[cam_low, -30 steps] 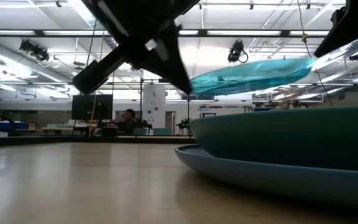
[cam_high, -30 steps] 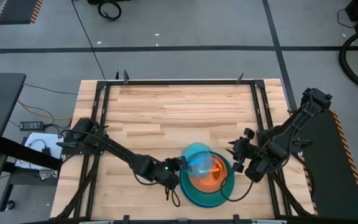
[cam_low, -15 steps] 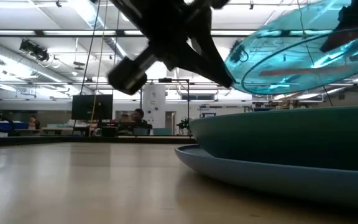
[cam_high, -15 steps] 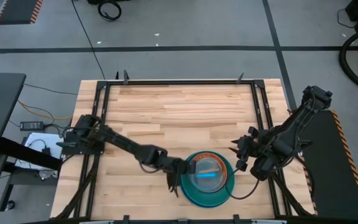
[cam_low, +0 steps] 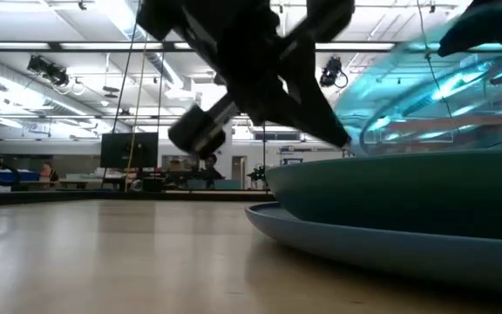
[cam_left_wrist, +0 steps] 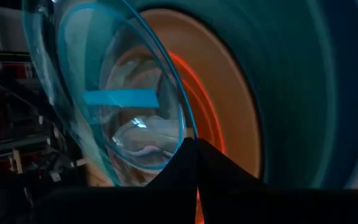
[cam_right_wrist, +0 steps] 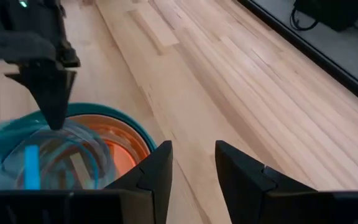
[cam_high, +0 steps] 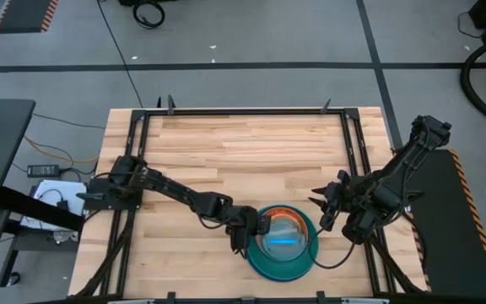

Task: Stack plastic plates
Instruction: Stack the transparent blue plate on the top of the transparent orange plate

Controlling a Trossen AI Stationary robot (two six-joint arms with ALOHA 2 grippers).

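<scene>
From above, the left end effector (cam_high: 261, 228) has carried the cyan plate (cam_high: 283, 237) farther over the stack, pinching its rim; the right end effector (cam_high: 326, 209), fingers apart and empty, waits just beside the stack near the bench (cam_high: 243, 152) front. Level with the bench, the plate (cam_low: 434, 96) now hangs lower, tilted over the teal plates (cam_low: 408, 205). The left wrist shows clenched fingers (cam_left_wrist: 197, 168) gripping its rim above the orange plate (cam_left_wrist: 229, 112). The right wrist shows parted fingers (cam_right_wrist: 157, 171)
</scene>
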